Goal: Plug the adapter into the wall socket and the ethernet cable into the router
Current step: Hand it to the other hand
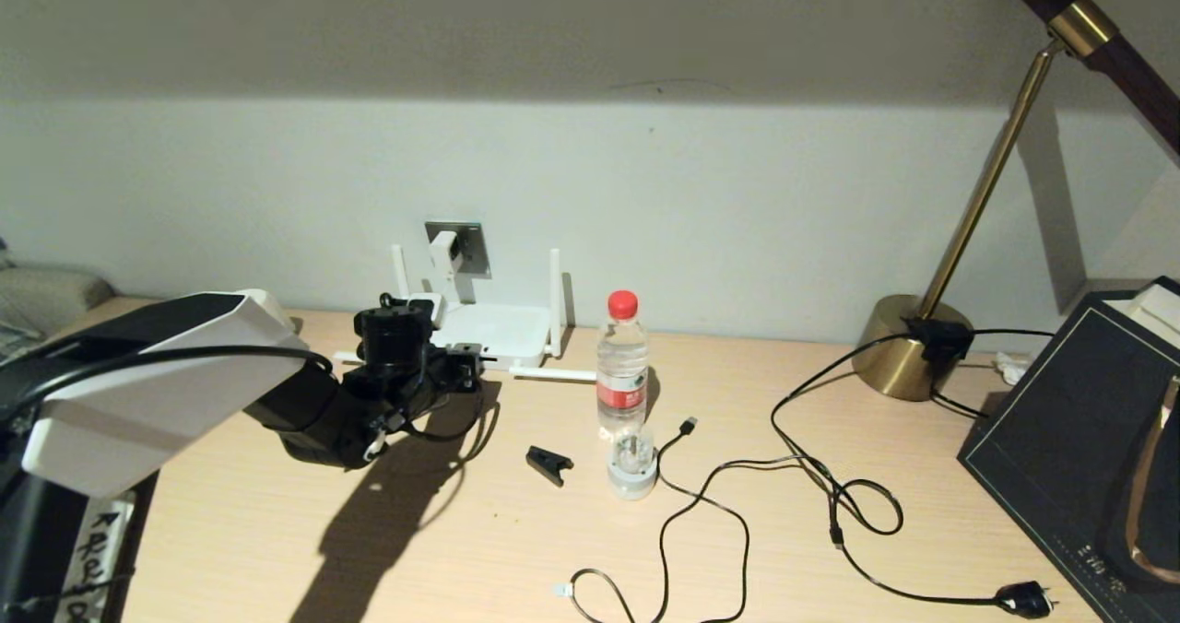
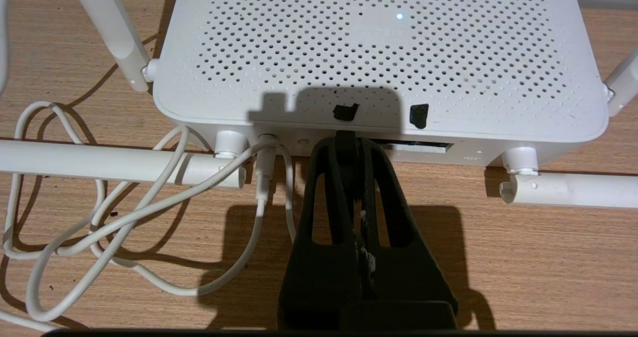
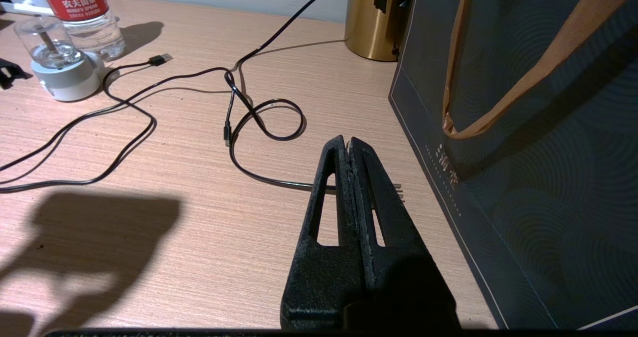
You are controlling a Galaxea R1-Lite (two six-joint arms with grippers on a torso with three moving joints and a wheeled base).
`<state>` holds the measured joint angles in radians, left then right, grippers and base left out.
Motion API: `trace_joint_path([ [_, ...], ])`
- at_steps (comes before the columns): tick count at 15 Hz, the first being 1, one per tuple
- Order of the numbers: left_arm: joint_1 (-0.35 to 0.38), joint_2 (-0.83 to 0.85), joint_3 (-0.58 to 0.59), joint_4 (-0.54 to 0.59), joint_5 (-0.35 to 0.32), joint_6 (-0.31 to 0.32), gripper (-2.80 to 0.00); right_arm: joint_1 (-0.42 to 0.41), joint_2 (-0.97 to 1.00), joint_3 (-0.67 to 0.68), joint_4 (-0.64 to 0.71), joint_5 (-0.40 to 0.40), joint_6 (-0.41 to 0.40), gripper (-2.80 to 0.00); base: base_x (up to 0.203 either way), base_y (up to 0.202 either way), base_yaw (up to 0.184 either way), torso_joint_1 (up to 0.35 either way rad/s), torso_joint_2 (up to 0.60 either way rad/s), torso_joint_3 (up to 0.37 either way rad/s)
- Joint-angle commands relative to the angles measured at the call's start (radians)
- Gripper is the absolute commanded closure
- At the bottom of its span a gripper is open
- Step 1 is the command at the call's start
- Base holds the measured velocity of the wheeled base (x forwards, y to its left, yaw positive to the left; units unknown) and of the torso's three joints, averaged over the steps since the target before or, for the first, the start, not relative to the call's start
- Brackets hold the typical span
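Note:
The white router (image 2: 379,53) lies flat by the wall, its stick antennas (image 2: 99,160) folded out. My left gripper (image 2: 347,146) is at its port edge, shut on the black connector of the ethernet cable (image 2: 346,135), whose tip is at a port. In the head view the cable (image 1: 466,428) loops down under that gripper (image 1: 464,365). The white adapter (image 1: 444,248) sits in the grey wall socket (image 1: 473,247), and its thin white cord (image 2: 149,212) runs into the router. My right gripper (image 3: 349,141) hovers shut and empty over the table beside a dark bag.
A water bottle (image 1: 622,365), a small domed white device (image 1: 632,468) and a black clip (image 1: 548,464) stand right of the router (image 1: 493,330). Thin black USB and lamp cords (image 1: 737,476) sprawl across the desk to a black plug (image 1: 1023,597). A brass lamp (image 1: 913,346) and dark bag (image 1: 1079,439) fill the right.

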<state>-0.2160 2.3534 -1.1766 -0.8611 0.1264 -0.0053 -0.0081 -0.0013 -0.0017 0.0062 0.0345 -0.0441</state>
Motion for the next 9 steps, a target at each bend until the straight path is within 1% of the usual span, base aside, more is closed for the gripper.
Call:
trace_joint_path([
  [1,0.000,0.014,0.000,-0.003,0.001,-0.001,0.00,-0.001,0.001,0.000,0.000,0.001,0.000,0.00,0.000,0.000,0.000,0.000,0.00,0.000],
  [9,0.000,0.015,0.005,-0.006,0.006,0.001,0.00,0.000,0.001,0.000,0.000,0.001,0.000,0.00,0.000,0.000,0.000,0.000,0.00,0.000],
])
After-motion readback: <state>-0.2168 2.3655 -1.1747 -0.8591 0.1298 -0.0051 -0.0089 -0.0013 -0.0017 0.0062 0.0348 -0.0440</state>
